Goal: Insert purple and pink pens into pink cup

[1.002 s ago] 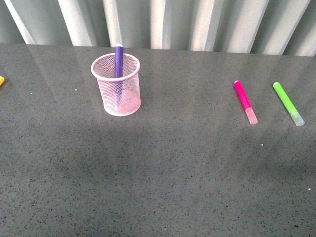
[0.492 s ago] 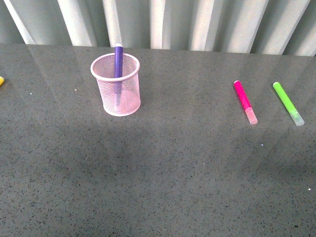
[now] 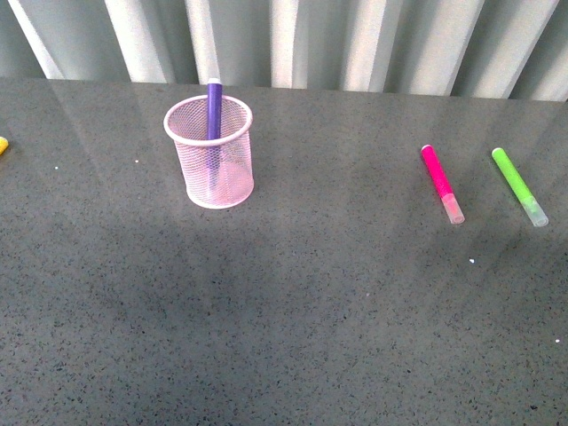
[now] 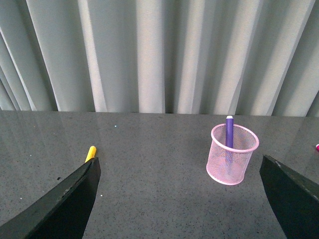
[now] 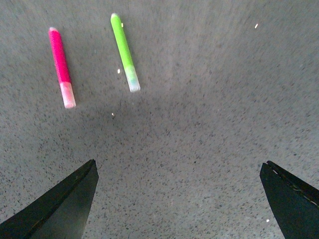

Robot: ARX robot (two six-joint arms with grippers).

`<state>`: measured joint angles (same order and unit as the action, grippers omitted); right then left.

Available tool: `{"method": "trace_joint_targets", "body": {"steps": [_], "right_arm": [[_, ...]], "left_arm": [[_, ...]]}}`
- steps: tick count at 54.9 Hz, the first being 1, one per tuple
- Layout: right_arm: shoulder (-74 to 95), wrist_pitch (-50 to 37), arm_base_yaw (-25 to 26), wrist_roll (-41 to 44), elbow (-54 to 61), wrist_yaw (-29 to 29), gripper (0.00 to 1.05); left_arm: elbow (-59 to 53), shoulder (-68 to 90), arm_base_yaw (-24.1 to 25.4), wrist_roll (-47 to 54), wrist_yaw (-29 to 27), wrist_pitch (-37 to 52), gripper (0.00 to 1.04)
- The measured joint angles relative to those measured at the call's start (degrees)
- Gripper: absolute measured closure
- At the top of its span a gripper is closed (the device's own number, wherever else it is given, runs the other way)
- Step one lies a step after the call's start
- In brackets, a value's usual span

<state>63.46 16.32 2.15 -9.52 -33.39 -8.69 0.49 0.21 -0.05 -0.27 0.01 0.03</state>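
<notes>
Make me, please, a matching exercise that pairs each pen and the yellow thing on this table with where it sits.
Things:
1. purple pen
2. pink pen
3. green pen
4. yellow thing

Places:
A. lying furthest right on the table
B. cut off at the left edge of the front view
C. standing in the pink cup
D. lying flat between the cup and the green pen

Pairs: 1-C, 2-D, 3-A, 4-B
</notes>
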Motion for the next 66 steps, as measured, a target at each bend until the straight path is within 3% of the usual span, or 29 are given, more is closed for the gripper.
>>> {"method": "trace_joint_targets", "body": {"steps": [10, 22, 45, 66], "right_arm": [[17.8, 5.3, -0.3, -1.7, -11.8, 6.8, 0.07], [30.7, 6.6, -0.5, -1.0, -25.0, 10.6, 0.07], [46.9, 8.3, -3.3, 7.7, -38.5, 10.7, 0.07], [59.3, 7.4, -5.6, 7.2, -49.6, 8.6, 0.07]], "left_arm": [[0.0, 0.0, 0.0, 0.0, 0.0, 0.0, 0.07], [0.0, 0.0, 0.0, 0.0, 0.0, 0.0, 0.07], [0.0, 0.0, 0.0, 0.0, 0.0, 0.0, 0.07], [0.0, 0.0, 0.0, 0.0, 0.0, 0.0, 0.07]]}}
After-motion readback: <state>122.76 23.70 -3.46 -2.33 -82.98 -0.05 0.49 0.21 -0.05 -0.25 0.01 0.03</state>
